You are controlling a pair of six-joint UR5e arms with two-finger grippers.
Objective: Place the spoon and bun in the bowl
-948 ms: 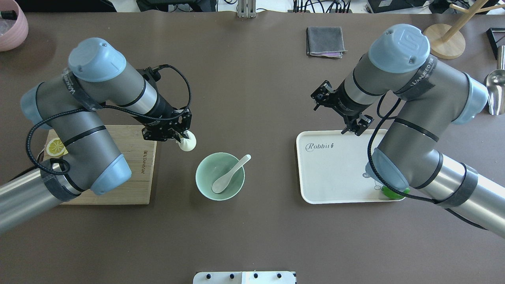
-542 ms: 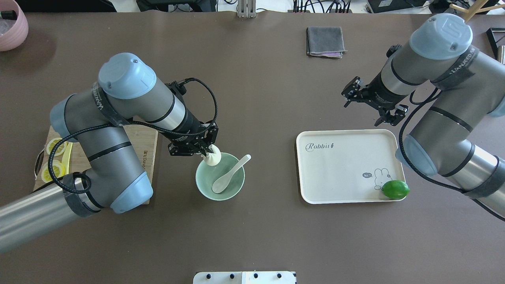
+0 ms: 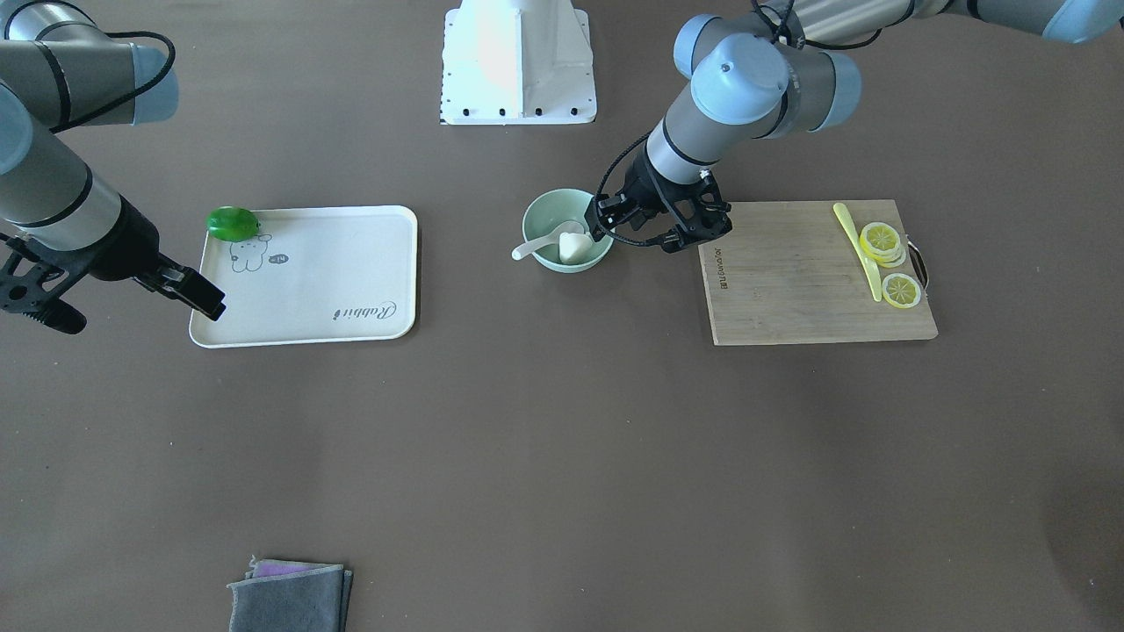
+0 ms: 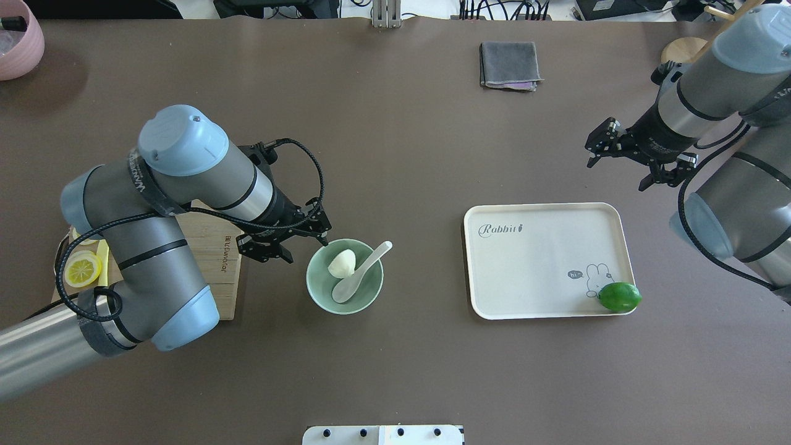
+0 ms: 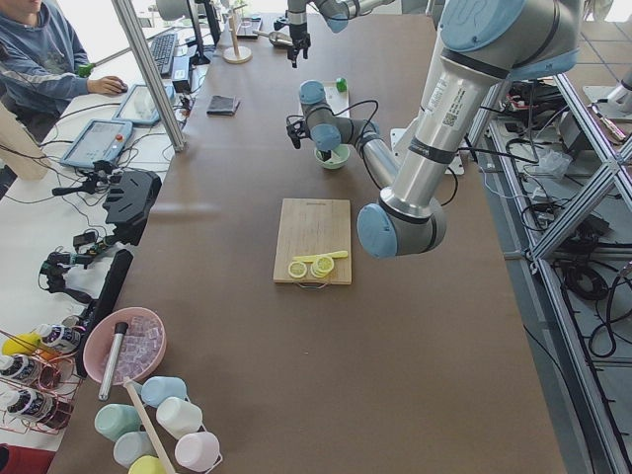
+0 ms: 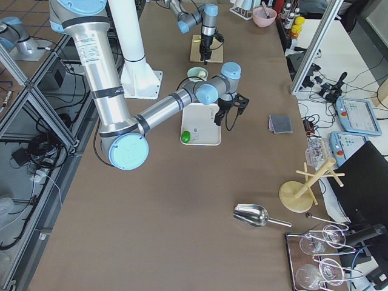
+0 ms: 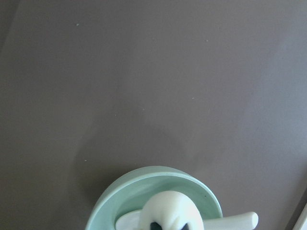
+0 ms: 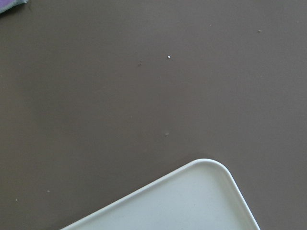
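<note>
Overhead: left gripper (image 4: 307, 248) has its jaws spread with nothing between them and sits just beside the bowl (image 4: 355, 304) on its left. One fingertip is close to the rim; can't tell if it touches. The bun (image 4: 342, 264) lies inside the bowl, against the spoon (image 4: 364, 269). Spoon scoop is down in the bowl and the handle leans out over the far-right rim. Right gripper (image 4: 618, 176) also has its jaws spread and holds nothing, over bare table (image 4: 401, 154) beyond the far right corner of the tray (image 4: 531, 266). A green fruit (image 4: 620, 296) sits on the tray's near right corner. The cutting board (image 4: 222, 290) is partly under the left arm, with a lemon slice (image 4: 83, 270) at its left end. A grey cloth (image 4: 510, 65) lies on the far side.

Front-facing: the bun is on the board side of the bowl and the spoon handle pokes out toward the tray. Left claw is spread between bowl and cutting board. A yellow utensil (image 3: 858, 253) lies on the board next to the lemon slices.

Exterior left: left gripper is at the bowl, too small to read the jaws.

Exterior right: right gripper hangs over the table next to the tray.

Left wrist: bowl rim, bun top and spoon handle show at the bottom edge, bare table above them.

Right wrist: the tray's rounded corner, bare table, and a sliver of grey cloth top left.
</note>
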